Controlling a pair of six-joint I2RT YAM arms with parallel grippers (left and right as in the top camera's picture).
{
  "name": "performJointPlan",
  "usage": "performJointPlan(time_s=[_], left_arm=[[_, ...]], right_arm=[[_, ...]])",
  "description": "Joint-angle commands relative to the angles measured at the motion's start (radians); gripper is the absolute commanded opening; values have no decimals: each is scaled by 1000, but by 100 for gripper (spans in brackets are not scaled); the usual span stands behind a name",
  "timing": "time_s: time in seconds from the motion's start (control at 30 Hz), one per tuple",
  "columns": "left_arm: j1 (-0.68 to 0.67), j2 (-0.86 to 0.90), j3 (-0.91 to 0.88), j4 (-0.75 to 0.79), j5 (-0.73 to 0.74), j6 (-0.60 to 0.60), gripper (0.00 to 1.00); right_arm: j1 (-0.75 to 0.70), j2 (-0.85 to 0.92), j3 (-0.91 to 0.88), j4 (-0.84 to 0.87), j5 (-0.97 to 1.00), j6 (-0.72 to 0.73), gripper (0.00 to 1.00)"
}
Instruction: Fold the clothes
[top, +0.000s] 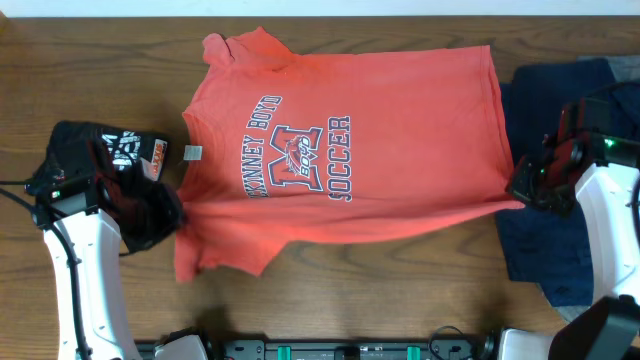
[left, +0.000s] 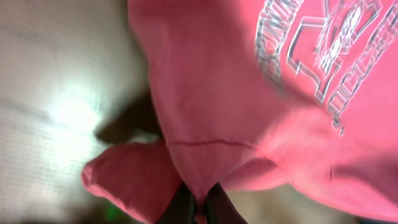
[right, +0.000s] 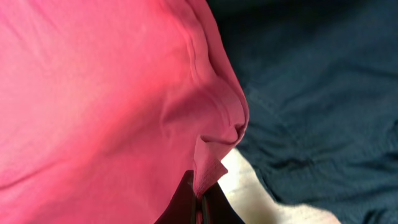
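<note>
A small black shirt (top: 105, 150) lies left of the coral T-shirt (top: 400, 90), which is spread print-up on the table (top: 100, 60). The left hand (left: 199, 208) is clamped on the T-shirt's shoulder fabric. The right hand (right: 200, 202) is clamped on its hem corner. Navy garments (top: 545, 250) lie to the T-shirt's right.

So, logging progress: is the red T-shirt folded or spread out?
Spread: the T-shirt lies mostly flat, lettering up. Left gripper pinches near a sleeve, right gripper a hem corner.
</note>
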Motion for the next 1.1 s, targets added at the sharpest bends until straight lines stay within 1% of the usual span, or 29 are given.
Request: performJointPlan(time_s=[0.0,0.13,0.27,0.43,0.57,0.9,1.07], left_arm=[[7,23,-5,83,27,-100,5],[6,68,-5,201,62,-136,6],[-11,148,-5,296,106,-139,6],[-39,253,-5,412,111,-139,6],[-43,308,-5,517,151,-139,6],[-45,362,-5,659,155,-140,6],[-76,362,-5,742,154,-140,6]], right_arm=[[-14,57,-6,42,14,18,1],[-14,114,-6,150,13,18,1],[-14,166,-6,252,-21,17,1],[-14,224,-6,368,-63,18,1],[-11,259,-6,452,-63,18,1],[-6,284,-6,582,-62,18,1],[1,284,-6,618,-61,18,1]])
